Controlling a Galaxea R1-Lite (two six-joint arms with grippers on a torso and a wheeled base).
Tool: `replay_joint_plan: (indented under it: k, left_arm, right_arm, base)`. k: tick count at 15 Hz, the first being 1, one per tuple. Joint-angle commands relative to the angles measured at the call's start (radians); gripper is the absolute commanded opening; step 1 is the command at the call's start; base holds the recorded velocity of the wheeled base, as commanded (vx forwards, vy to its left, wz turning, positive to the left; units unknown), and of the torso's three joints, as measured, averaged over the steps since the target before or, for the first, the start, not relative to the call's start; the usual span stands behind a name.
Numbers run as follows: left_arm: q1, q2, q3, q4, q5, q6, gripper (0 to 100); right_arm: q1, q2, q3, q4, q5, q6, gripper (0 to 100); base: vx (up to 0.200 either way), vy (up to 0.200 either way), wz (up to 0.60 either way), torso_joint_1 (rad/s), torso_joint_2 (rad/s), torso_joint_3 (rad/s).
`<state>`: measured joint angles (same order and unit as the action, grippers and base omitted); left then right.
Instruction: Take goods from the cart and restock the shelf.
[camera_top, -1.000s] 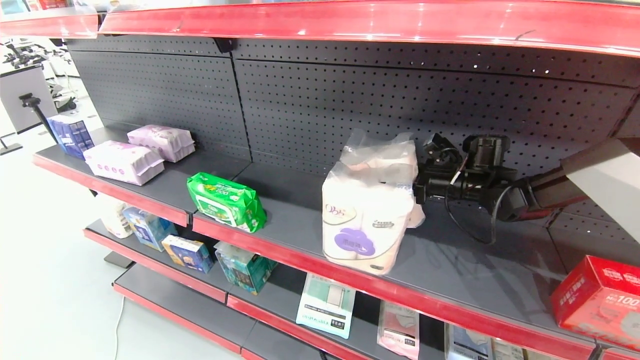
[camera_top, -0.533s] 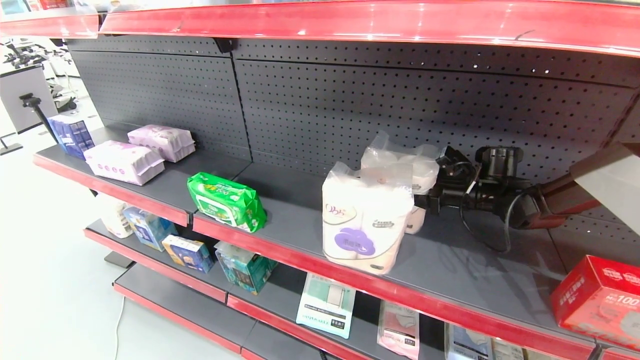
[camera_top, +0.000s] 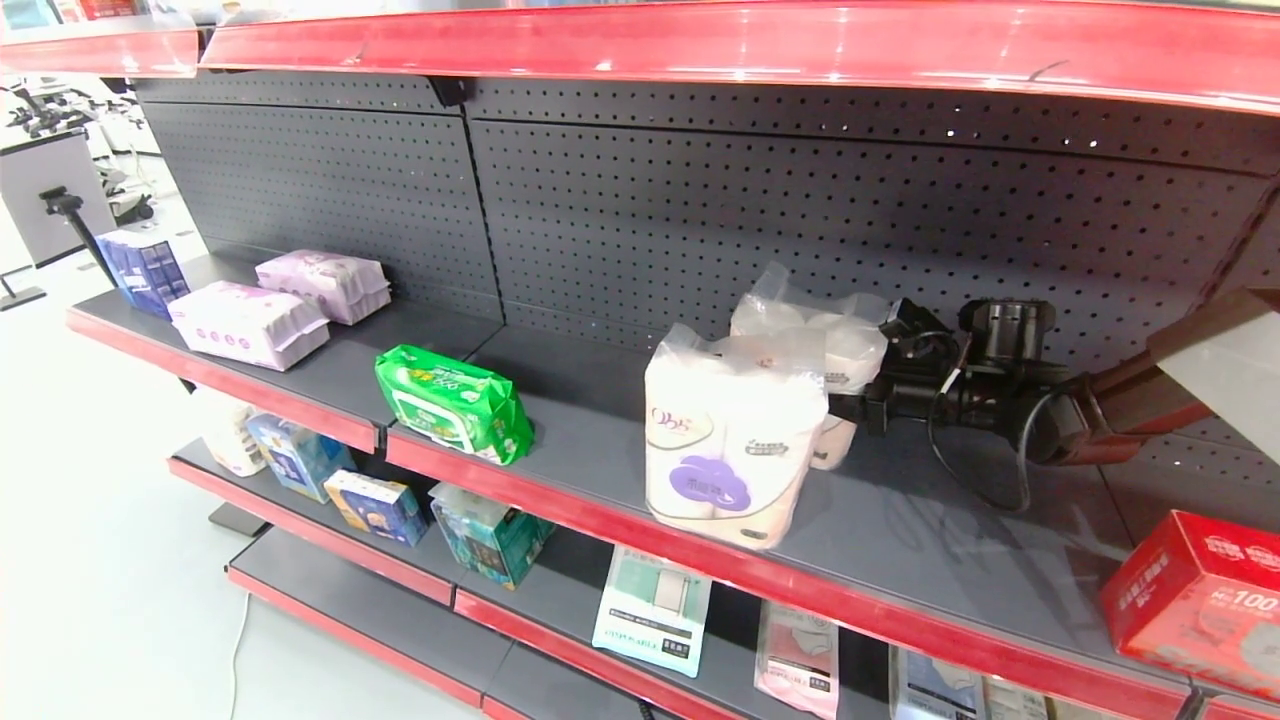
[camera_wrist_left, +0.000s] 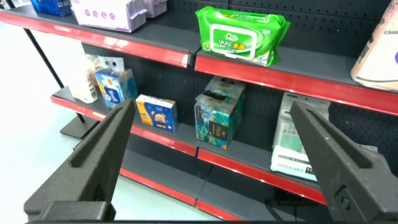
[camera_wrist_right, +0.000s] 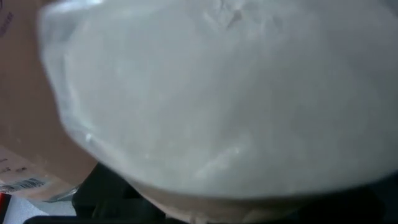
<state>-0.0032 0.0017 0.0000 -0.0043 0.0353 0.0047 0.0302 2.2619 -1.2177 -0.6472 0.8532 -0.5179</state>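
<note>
Right tool clasps a toilet-roll pack just behind the front pack on the shelf; left tool gapes apart.

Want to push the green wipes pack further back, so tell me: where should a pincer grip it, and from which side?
Grip the wipes pack across its thin depth, mid-length along the top edge, coming from the aisle side and slightly above. It seems to stand tilted on a long edge near the shelf front, label forward; the pegboard blocks the rear.
</note>
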Motion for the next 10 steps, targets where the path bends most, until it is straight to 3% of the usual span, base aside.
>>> replay_joint_plan:
  k: [1, 10]
  left_arm:
    - [0.0, 0.001, 0.0, 0.0, 0.0, 0.0, 100]
    - [0.0, 0.001, 0.0, 0.0, 0.0, 0.0, 100]
  right_arm:
    - [0.008, 0.008, 0.003, 0.004, -0.003, 0.002, 0]
    - [0.056, 0.013, -0.005, 0.004, -0.01, 0.022, 0]
  base:
    - [0.0, 0.0, 0.0, 0.0, 0.0, 0.0]
    - [0.0, 0.0, 0.0, 0.0, 0.0, 0.0]
